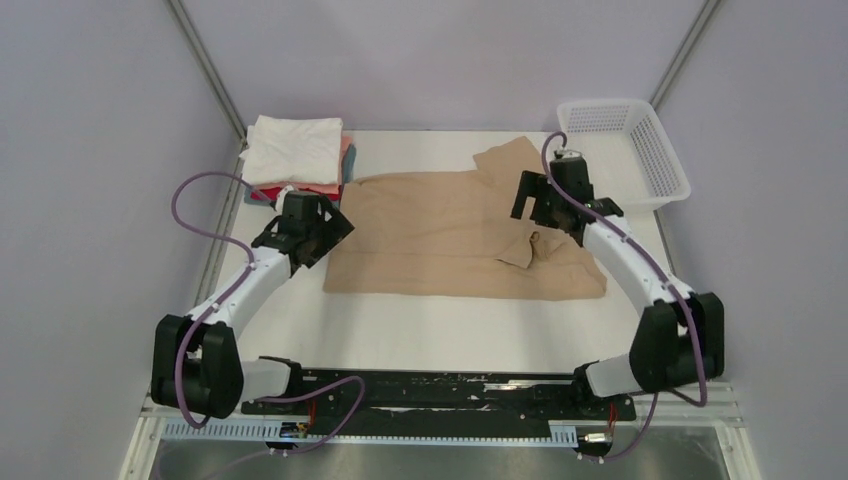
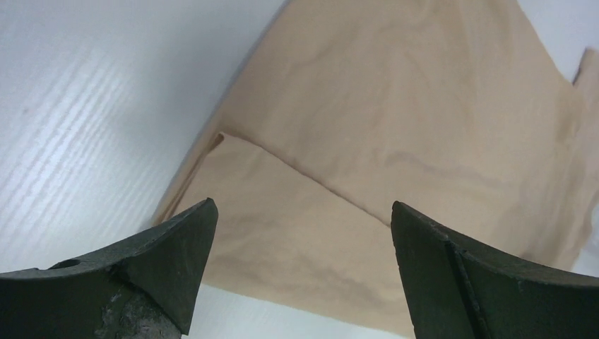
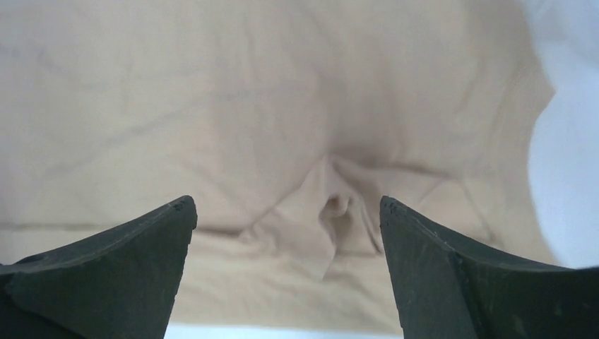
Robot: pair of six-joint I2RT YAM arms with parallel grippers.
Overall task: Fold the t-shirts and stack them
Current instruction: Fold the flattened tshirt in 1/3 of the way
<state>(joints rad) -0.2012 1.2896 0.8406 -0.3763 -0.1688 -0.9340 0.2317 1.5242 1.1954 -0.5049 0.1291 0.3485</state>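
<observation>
A tan t-shirt (image 1: 450, 235) lies spread on the white table, partly folded, with a sleeve sticking out at the back right. It fills the left wrist view (image 2: 395, 134) and the right wrist view (image 3: 268, 120). My left gripper (image 1: 322, 232) is open and empty above the shirt's left edge. My right gripper (image 1: 537, 208) is open and empty above a puckered fold (image 3: 337, 208) on the shirt's right side. A stack of folded shirts stands at the back left, a white one (image 1: 294, 148) on top, with pink, red and blue-grey edges (image 1: 347, 165) showing under it.
A white mesh basket (image 1: 628, 147) stands at the back right corner. Grey walls close in the table's left, back and right. A black rail with both arm bases runs along the near edge.
</observation>
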